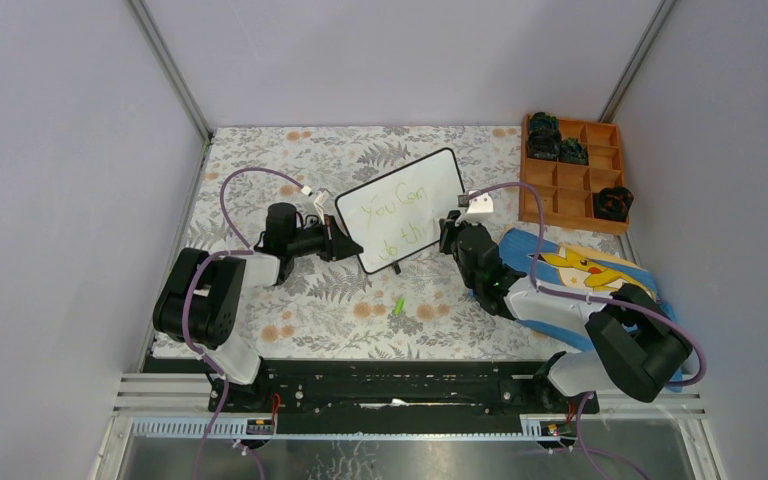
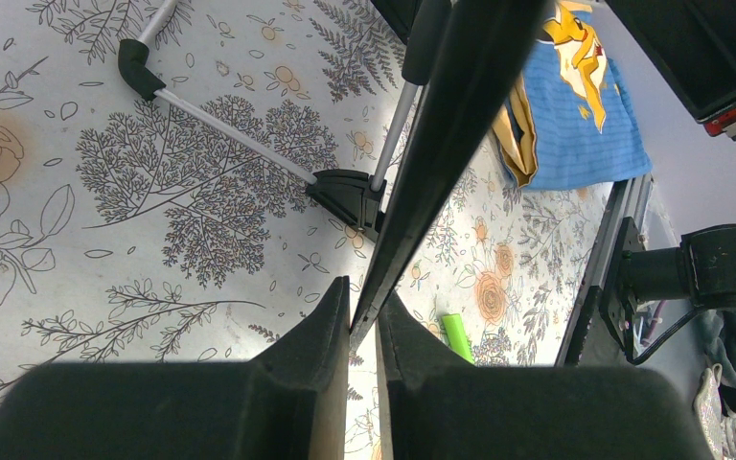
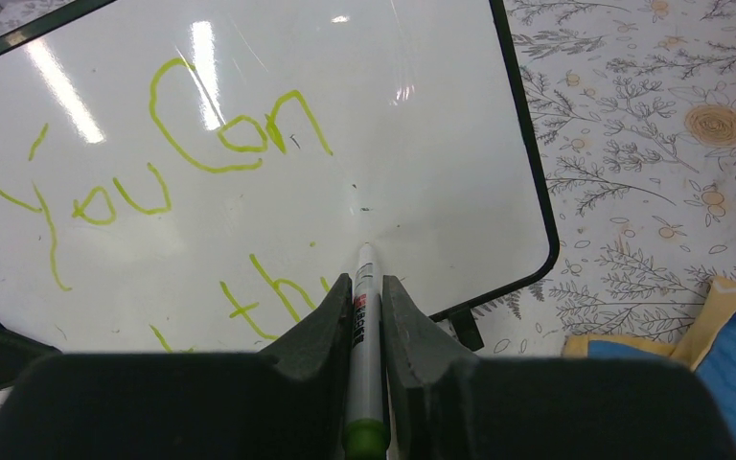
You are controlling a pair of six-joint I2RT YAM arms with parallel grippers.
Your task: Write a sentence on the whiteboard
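One whiteboard (image 1: 407, 172) with two lines of green handwriting (image 1: 398, 214). Two grippers: the left gripper (image 1: 336, 243) and the right gripper (image 1: 449, 233). One marker (image 3: 365, 321). One small green cap (image 1: 398, 306). One wooden compartment tray (image 1: 523, 175) holding black parts (image 1: 544, 147), about four, though they are hard to separate. One blue Pikachu cloth (image 1: 572, 268).

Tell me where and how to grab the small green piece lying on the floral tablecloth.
Pinch the small bright-green plastic piece across its narrow width at mid-length, descending from straight above. It lies flat and alone on the floral tablecloth, long axis running roughly near-to-far, so jaws should probably close left-right on its long sides.
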